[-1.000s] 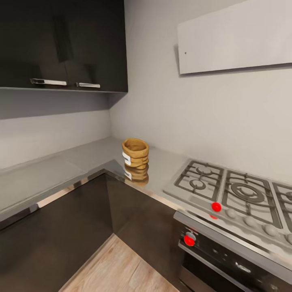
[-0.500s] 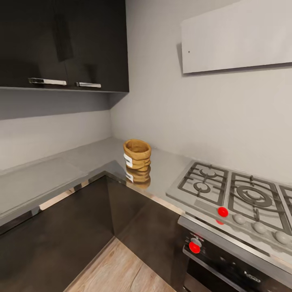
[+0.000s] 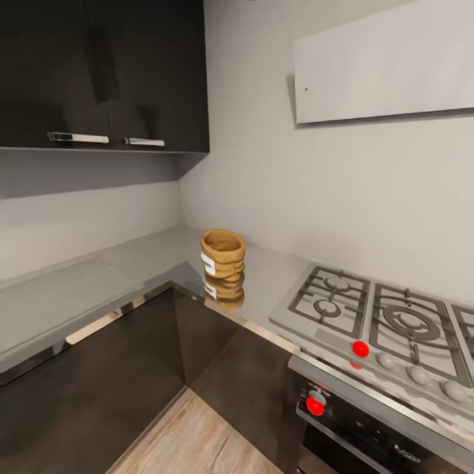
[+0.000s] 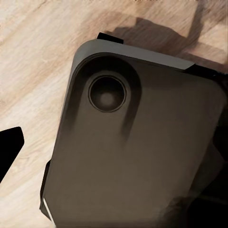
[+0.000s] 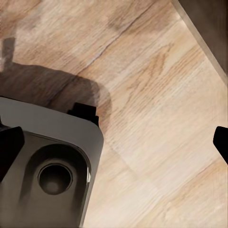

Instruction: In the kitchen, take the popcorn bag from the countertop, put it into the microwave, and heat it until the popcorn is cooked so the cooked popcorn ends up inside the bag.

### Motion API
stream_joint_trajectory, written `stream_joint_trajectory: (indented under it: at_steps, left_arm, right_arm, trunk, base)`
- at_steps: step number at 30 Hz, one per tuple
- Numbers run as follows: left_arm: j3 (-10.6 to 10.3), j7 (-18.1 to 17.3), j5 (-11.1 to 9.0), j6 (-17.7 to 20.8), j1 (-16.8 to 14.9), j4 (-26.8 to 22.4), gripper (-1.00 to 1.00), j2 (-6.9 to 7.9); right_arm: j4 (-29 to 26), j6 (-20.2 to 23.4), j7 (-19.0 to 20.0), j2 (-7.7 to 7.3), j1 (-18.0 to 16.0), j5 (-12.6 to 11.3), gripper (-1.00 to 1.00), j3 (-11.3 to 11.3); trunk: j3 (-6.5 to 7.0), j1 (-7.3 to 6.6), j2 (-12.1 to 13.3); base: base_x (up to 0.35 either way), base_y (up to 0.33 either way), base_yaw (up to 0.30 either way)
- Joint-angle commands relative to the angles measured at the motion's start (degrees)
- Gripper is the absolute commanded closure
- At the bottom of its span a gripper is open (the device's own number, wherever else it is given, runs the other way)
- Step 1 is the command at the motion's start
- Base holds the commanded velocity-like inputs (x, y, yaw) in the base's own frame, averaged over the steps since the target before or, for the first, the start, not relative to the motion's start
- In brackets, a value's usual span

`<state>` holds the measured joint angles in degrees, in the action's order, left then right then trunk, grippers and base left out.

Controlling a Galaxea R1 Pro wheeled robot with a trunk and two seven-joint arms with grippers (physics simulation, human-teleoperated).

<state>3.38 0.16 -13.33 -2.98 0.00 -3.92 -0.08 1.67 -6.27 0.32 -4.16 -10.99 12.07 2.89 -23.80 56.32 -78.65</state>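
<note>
Where the wood floor [image 3: 191,434] shows nearest in the head view, dark cabinet fronts [image 3: 99,388] rise on both sides of an inner corner. Oven front [image 3: 368,428], black, with one red knob, sits below the gas hob [image 3: 375,322]; the hob is steel, with grey grates, one red knob and several pale ones along its front edge. Tabletop [image 3: 72,289]: grey, glossy, L-shaped, running around the corner. Popcorn bag [image 3: 222,254]: orange-brown sack, rim rolled down, white label on its side, standing upright on the tabletop near the corner edge, well apart from the hob; its mirror image lies in the gloss just below it. Mouth open; contents cannot be told. Farther: grey walls, dark upper cabinets [image 3: 105,72] with two metal handles, a pale panel [image 3: 388,66] high above the hob.

Left wrist view: robot base [image 4: 137,147], dark, over wood floor, one black fingertip [image 4: 9,145] at the edge. Right wrist view: base [image 5: 47,171], floor, a black fingertip [image 5: 222,142] at each side. How far either arm's jaws stand open cannot be told.
</note>
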Motion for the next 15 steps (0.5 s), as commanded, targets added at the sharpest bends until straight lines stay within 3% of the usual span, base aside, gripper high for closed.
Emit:
stream_joint_trajectory:
  at_steps: [1, 15]
  left_arm:
    - [0.3, 0.0, 0.0, -0.1, 0.0, 0.0, -1.00, -0.01]
    - [0.3, 0.0, 0.0, -0.1, 0.0, 0.0, -1.00, -0.01]
  right_arm:
    - [0.2, -0.4, 0.0, -0.08, -0.1, 0.1, -1.00, 0.3]
    - [0.2, -0.6, 0.0, -0.22, -0.1, -0.3, -1.00, 0.3]
  trunk:
    - [0.13, -0.23, 0.4]
    - [2.65, -3.30, 6.0]
  base:
    - [0.000, 0.000, 0.000]
    - [0.000, 0.000, 0.000]
